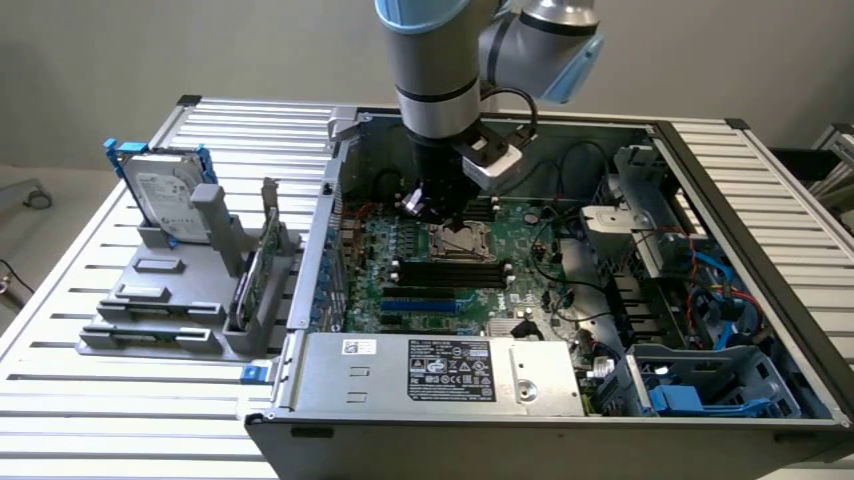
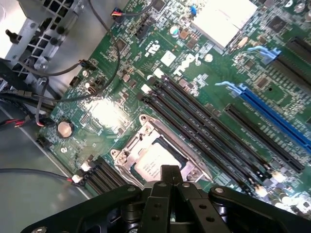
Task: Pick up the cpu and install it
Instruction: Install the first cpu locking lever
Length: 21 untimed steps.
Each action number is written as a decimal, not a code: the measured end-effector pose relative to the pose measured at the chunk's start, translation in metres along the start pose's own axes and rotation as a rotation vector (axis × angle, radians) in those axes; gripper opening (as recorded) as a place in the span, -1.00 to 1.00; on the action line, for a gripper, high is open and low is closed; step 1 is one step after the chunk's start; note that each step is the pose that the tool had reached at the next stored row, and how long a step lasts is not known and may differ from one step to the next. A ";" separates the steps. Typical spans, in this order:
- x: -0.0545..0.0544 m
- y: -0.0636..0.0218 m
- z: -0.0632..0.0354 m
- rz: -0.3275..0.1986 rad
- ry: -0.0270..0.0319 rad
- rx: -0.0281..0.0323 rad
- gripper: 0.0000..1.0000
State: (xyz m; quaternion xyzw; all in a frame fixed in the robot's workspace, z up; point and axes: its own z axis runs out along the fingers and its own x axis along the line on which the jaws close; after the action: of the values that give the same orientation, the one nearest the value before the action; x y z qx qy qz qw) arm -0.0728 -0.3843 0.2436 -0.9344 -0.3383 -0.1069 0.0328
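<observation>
The tool (image 2: 170, 187) is closed with nothing in its grip, hovering just above the socket (image 2: 158, 158). The cpu (image 2: 151, 164) lies directly below it, seated inside the socket's metal frame, so placement looks done; whether it is locked down I cannot tell. Beyond sit black memory slots (image 2: 204, 121), all inside the open computer case (image 1: 747, 210) on the worktop (image 1: 80, 380).

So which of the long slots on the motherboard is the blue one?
The blue slot runs beside the black memory slots, on their side away from the CPU socket; it alone is blue.
</observation>
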 end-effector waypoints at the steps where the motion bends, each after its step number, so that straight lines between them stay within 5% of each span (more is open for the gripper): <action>1: -0.002 0.0021 -0.0016 0.000 -0.0006 0.0002 -0.79; 9: -0.015 0.0159 -0.0059 0.006 -0.0069 0.0043 -0.79; 21: -0.028 0.0092 -0.0090 0.007 -0.0134 0.0097 -0.79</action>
State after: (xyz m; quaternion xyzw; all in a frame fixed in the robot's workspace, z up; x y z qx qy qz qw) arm -0.0894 -0.4100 0.2463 -0.9360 -0.3359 -0.0989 0.0354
